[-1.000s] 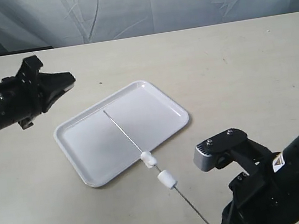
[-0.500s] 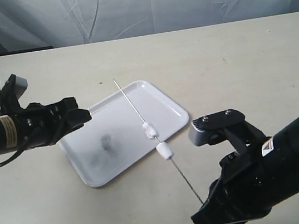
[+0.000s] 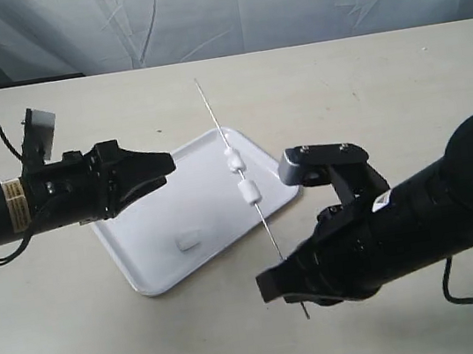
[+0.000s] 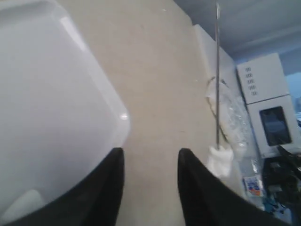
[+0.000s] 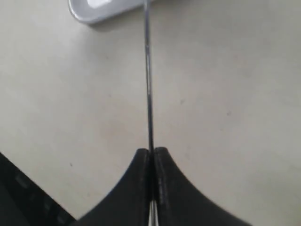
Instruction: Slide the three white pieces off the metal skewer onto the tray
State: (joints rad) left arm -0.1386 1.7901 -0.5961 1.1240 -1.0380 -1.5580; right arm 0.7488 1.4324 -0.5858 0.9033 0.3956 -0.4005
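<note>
metal skewer point(image 3: 264, 226) tilted, raised, tip toward worktop's far edge | two white pieces point(image 3: 234, 161) threaded on it, third piece point(image 3: 189, 239) lying in tray point(image 3: 143, 235) mid-worktop | right gripper point(image 5: 151, 153) clamped on skewer's near end | left gripper point(image 4: 150, 160) jaws parted, holding nothing, over tray

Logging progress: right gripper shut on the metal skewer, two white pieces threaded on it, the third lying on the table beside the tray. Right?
Not quite: the exterior view shows the third white piece lying on the tray, not the table. The right gripper is shut on the metal skewer, with two white pieces threaded on it.
</note>
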